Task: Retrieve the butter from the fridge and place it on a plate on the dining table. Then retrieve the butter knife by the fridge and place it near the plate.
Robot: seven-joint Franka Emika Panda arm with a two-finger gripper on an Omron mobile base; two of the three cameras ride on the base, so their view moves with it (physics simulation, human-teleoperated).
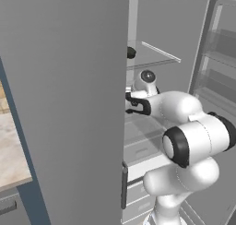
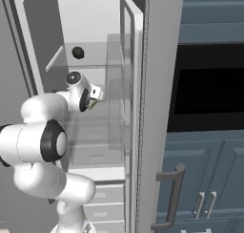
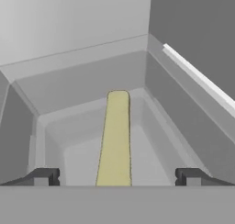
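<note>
My gripper (image 3: pixel 117 177) stands wide inside the fridge (image 1: pixel 64 104), butter (image 3: pixel 115 140) straight ahead between my fingertips; closing off-centre could shove it away.

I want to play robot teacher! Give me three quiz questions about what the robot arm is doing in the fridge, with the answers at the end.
1. True or false: the gripper is squeezing the butter.
2. In the hand view, where does the butter lie?
A. Off to one side of both fingertips
B. Straight ahead, in line with the gap between the fingertips
C. On a plate
3. Fill in: the arm reaches into the fridge, whose doors are ____.

Key
1. False. The jaws stand wide open, with a fingertip on each side of the stick and not touching it.
2. B
3. open
</note>
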